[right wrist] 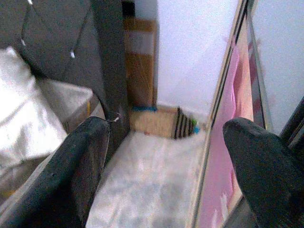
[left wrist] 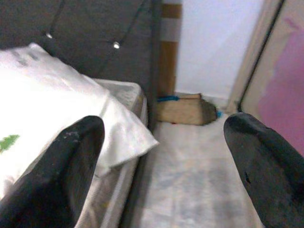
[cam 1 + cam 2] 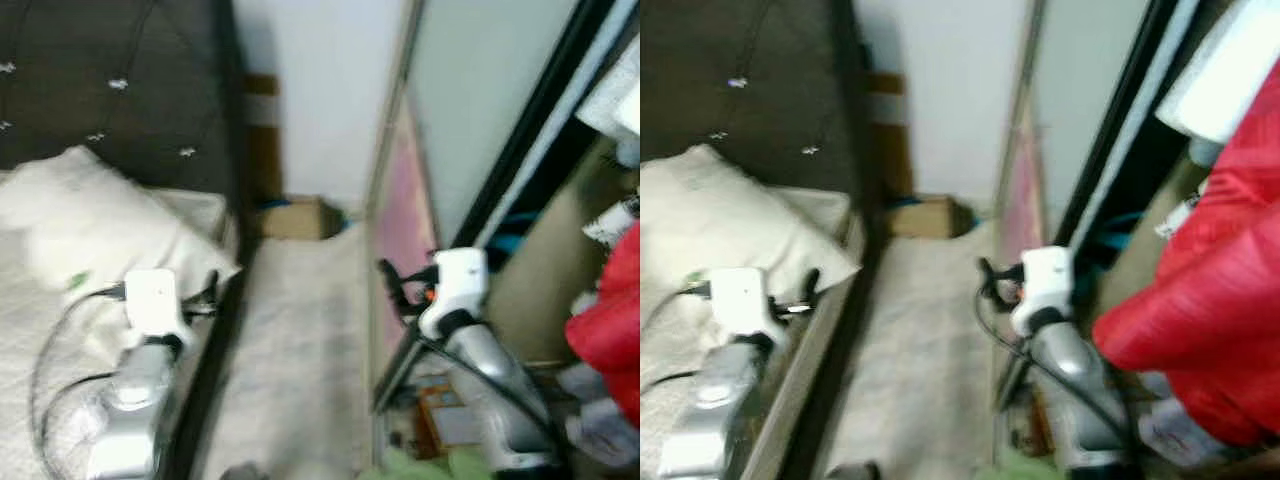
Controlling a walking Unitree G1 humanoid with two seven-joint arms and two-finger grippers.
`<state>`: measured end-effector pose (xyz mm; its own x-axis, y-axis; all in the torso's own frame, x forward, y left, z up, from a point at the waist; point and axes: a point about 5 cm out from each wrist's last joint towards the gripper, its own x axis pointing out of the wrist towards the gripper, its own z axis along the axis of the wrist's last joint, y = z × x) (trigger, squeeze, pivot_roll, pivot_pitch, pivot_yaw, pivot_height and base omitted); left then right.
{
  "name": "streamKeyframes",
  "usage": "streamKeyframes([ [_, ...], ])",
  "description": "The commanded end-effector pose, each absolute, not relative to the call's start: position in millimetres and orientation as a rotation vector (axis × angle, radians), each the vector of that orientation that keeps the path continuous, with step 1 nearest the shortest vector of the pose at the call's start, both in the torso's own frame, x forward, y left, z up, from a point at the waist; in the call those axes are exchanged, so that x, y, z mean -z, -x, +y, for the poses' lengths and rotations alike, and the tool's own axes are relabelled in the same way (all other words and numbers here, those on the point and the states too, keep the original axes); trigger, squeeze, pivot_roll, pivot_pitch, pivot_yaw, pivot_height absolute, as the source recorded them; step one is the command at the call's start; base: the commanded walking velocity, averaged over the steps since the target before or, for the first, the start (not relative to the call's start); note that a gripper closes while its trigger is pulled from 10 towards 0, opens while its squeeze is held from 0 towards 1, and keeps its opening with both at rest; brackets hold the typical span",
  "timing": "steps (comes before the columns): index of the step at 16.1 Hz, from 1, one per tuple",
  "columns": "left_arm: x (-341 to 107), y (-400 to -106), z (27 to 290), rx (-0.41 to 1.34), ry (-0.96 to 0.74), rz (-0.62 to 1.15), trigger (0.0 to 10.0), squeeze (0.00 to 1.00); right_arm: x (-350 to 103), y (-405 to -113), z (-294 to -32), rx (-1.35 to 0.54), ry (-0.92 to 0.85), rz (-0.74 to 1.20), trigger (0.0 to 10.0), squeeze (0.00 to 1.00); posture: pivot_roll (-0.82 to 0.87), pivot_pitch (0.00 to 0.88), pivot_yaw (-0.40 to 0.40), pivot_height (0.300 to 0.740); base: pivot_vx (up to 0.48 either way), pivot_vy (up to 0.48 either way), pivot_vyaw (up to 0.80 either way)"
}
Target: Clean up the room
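Pale grey tiled floor runs down a thin gap between the bed (image 3: 60,300) and the sliding wardrobe door (image 3: 470,120). In the head views, a white pillow (image 3: 90,215) lies on the bed, and a brown box (image 3: 295,218) sits on the floor at the far wall. The left gripper (image 3: 205,300) hangs over the bed edge; the right gripper (image 3: 392,285) is close to the door and could bump it.

Left wrist view: fingers (image 2: 71,161) wide, holding nothing, pillow close.

Right wrist view: fingers (image 1: 80,166) wide and empty. A red cloth (image 3: 1200,310) hangs near and could catch the arm.
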<state>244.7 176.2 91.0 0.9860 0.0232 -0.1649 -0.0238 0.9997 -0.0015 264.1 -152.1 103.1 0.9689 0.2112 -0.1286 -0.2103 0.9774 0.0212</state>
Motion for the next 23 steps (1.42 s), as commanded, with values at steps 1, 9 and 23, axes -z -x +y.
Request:
streamKeyframes([
  [1, -95, -246, 181, -0.036, -0.004, 0.153, 10.0, 0.00, -104, -266, -152, -0.210, -0.021, 0.120, 10.0, 0.00, -0.02, 0.000, -0.068, 0.740, 0.000, 0.296, 0.00],
  [9, -96, -248, 177, -0.029, -0.006, 0.157, 10.0, 0.00, -104, -269, -160, -0.156, 0.038, 0.083, 10.0, 0.00, -0.02, 0.000, -0.068, 0.740, 0.000, 0.349, 0.00],
  [23, -104, -252, 174, 0.007, -0.024, 0.105, 10.0, 0.00, -109, -273, -146, -0.252, -0.033, 0.051, 10.0, 0.00, -0.01, 0.000, -0.063, 0.740, 0.000, 0.000, 0.56],
])
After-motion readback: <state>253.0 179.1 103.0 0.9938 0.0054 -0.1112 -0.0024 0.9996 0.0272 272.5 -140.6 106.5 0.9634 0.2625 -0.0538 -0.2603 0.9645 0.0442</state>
